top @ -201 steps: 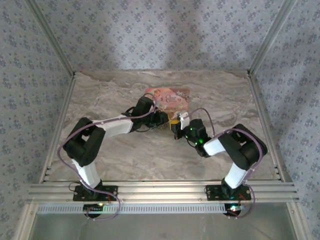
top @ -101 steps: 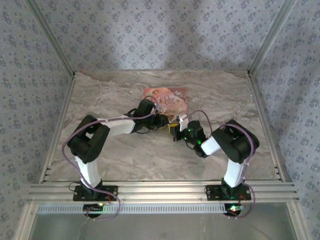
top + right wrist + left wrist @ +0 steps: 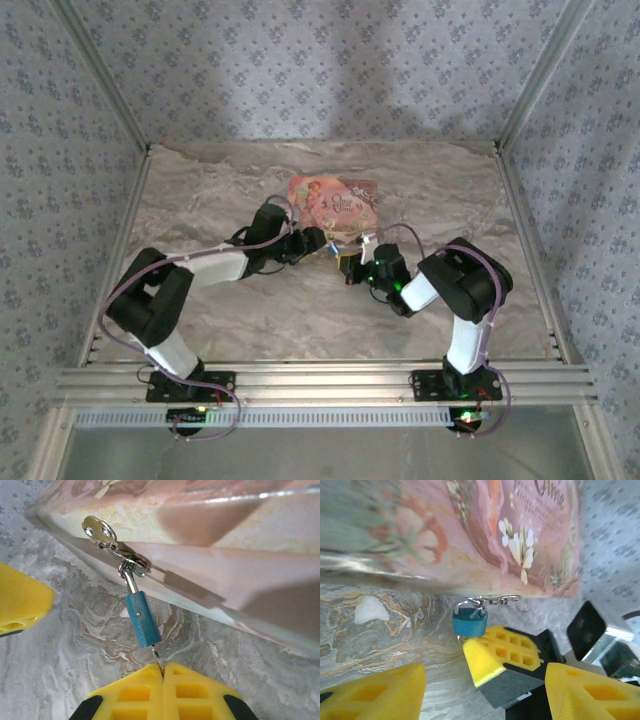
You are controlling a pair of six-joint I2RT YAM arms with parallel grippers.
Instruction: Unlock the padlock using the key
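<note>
The walls [image 3: 320, 70] of the cell carry a blue-grey flowered paper, and a metal frame [image 3: 320, 380] runs along the near edge, where the arms are bolted. The table [image 3: 210, 190] has a grey and beige marble pattern, smooth and a little shiny, so I judge that things slide on it easily. Toward the far side a pink book [image 3: 335, 198] with flowers on the cover lies flat. The left arm [image 3: 215, 265] reaches to it from the left and the right arm [image 3: 465, 290] from the right, and they meet at the book's near edge. The left gripper [image 3: 318, 241] is spread wide; its yellow fingers [image 3: 375, 695] hold nothing and stand near the padlock without touching it. The right gripper [image 3: 163, 680] is pressed together just under the padlock and pinches the key. The padlock [image 3: 142, 619] is small and blue, and it hangs by its shackle in the metal clasp [image 3: 131, 562] on the book's edge; whether its body rests on the table I cannot tell. The key [image 3: 158, 658] shows as a thin metal piece between the padlock's bottom and the fingertips, so it seems to sit in the keyhole, how deep I cannot say. The risk I see is this: nothing holds the padlock or the book, so on turning, the padlock may twist on its clasp together with the key, the book may slide, or the thin key may slip in the pads or bend
</note>
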